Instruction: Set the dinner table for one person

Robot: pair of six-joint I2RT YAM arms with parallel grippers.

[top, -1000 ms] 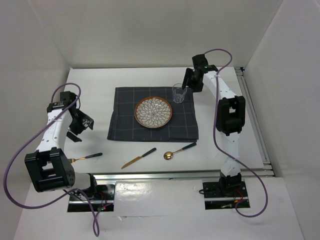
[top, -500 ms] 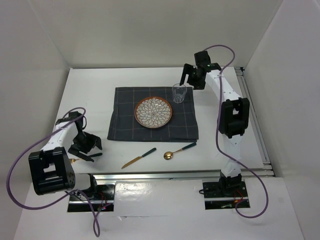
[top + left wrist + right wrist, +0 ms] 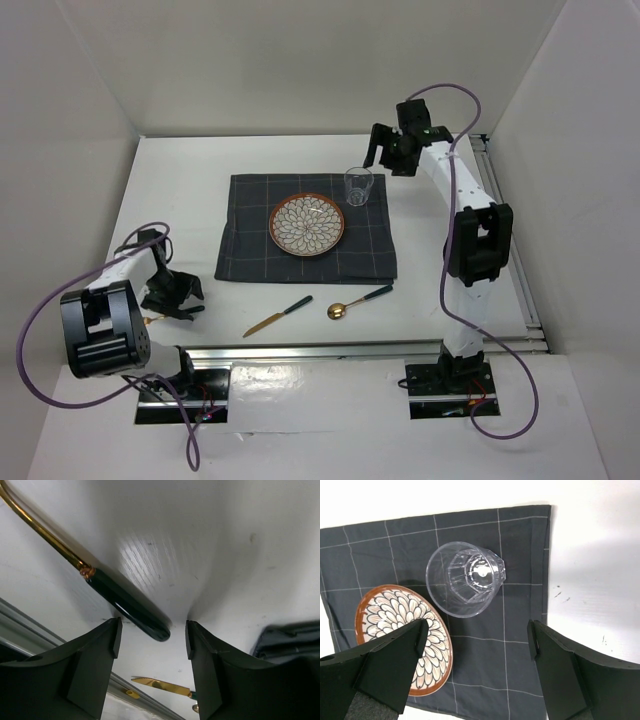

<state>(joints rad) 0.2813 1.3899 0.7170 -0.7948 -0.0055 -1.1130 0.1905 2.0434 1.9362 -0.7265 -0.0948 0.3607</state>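
The white dinner table (image 3: 180,190) holds a dark checked placemat (image 3: 370,250) with a patterned plate (image 3: 307,224) and a clear glass (image 3: 358,186) on it. My left gripper (image 3: 172,298) is open and low over the table near the front left. In the left wrist view (image 3: 152,640) the green handle end of a gold fork (image 3: 130,612) lies just ahead of the open fingers. My right gripper (image 3: 385,152) is open and empty, above and behind the glass. In the right wrist view (image 3: 477,635) the glass (image 3: 466,577) and the plate (image 3: 402,637) lie below it.
A gold knife (image 3: 277,316) and a gold spoon (image 3: 358,301), both green-handled, lie on the table in front of the placemat. The knife also shows in the left wrist view (image 3: 160,685). A silver rail (image 3: 340,348) runs along the near edge.
My left arm has swung down toward the near edge and lowered over the fork. My right gripper has drawn back and up from the glass, which stays on the placemat.
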